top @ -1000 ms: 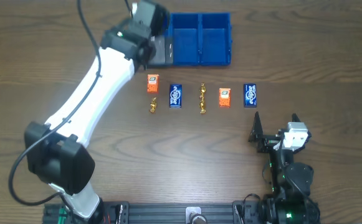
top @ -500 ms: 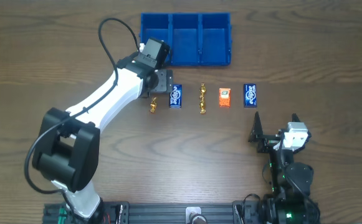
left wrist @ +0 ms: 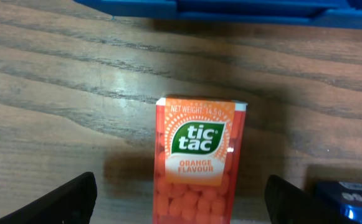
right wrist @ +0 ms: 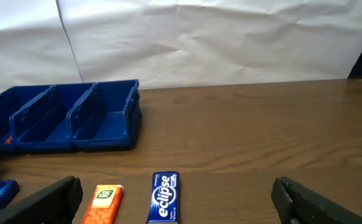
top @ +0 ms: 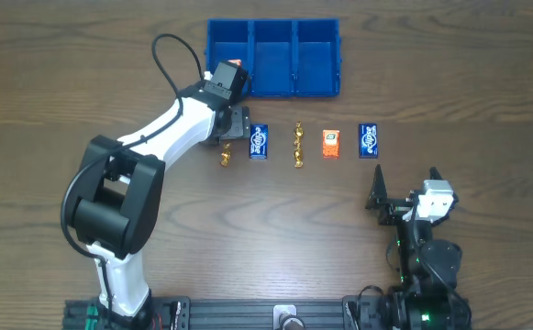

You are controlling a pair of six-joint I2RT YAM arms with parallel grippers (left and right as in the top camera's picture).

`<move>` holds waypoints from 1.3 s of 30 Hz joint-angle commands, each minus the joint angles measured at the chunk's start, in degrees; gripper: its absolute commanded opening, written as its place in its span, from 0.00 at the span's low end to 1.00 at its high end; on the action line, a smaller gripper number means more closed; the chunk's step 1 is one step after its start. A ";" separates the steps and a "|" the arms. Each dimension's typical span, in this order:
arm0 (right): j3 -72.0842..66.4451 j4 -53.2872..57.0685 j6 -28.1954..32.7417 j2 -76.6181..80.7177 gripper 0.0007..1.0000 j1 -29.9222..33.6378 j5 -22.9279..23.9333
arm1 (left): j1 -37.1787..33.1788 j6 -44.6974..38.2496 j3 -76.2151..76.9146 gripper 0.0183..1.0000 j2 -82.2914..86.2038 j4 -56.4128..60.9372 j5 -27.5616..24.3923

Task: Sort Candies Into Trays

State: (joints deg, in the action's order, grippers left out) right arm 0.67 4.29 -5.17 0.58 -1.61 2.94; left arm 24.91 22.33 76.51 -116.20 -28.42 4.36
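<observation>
My left gripper (left wrist: pixel 179 190) is open, low over an orange mint box (left wrist: pixel 199 158) that lies flat between its fingers (left wrist: pixel 65 199). From above, the left gripper (top: pixel 232 117) covers that box at the left end of the candy row. Along the row lie a gold candy (top: pixel 226 156), a blue gum box (top: pixel 259 141), a gold candy pair (top: pixel 297 147), an orange box (top: pixel 330 143) and a blue box (top: pixel 368 140). The blue three-compartment tray (top: pixel 273 81) stands behind them. My right gripper (top: pixel 404 186) is open near the front right.
The right wrist view shows the tray (right wrist: pixel 106 142), with a small orange-red spot in its far-left compartment, and three boxes (right wrist: pixel 106 200) (right wrist: pixel 165 196) in front of it. Bare wood lies left of the arm and right of the row.
My left arm came back from over the tray's left compartment and dropped down onto the leftmost orange box, which it now covers from above. The right arm has not moved.
</observation>
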 commanded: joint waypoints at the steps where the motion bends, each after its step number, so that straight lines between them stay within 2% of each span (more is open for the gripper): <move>1: -0.22 0.17 0.74 -0.42 1.00 0.24 -0.26 | -0.24 0.37 0.04 0.82 -1.90 0.68 -0.33; 3: -0.22 0.17 0.74 -0.42 1.00 0.24 -0.26 | -0.24 0.39 0.07 0.78 -2.32 1.33 -0.35; 5: -0.22 0.17 0.74 -0.42 1.00 0.24 -0.26 | -0.24 0.39 0.09 0.69 -2.58 1.49 -0.37; 11: -0.22 0.17 0.74 -0.42 1.00 0.24 -0.26 | -0.24 0.39 0.11 0.34 -2.56 1.51 -0.37; 12: -0.22 0.17 0.74 -0.42 1.00 0.24 -0.26 | -0.24 0.42 0.11 0.30 -2.56 1.51 -0.39; 15: -0.22 0.17 0.74 -0.42 1.00 0.24 -0.26 | -0.20 0.42 0.28 0.26 -2.12 1.44 -0.39; 21: -0.22 0.17 0.74 -0.42 1.00 0.24 -0.26 | 0.61 0.42 1.77 0.24 4.70 -1.40 0.00; 24: -0.22 0.17 0.74 -0.42 1.00 0.24 -0.26 | 1.95 0.35 4.04 0.23 10.71 -3.37 4.44; 27: -0.22 0.17 0.74 -0.42 1.00 0.24 -0.26 | 3.10 -2.43 13.64 0.23 12.76 -7.65 10.23; 31: -0.22 0.17 0.74 -0.42 1.00 0.24 -0.26 | 1.11 -4.33 23.52 0.24 9.92 -8.59 10.25; 39: -0.22 0.17 0.74 -0.42 1.00 0.24 -0.26 | -3.10 -5.27 35.10 0.24 -2.43 -9.27 5.79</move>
State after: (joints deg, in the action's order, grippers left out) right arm 0.67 4.29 -5.15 0.58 -1.61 2.94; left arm 22.46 18.59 108.05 -112.12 -37.28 11.81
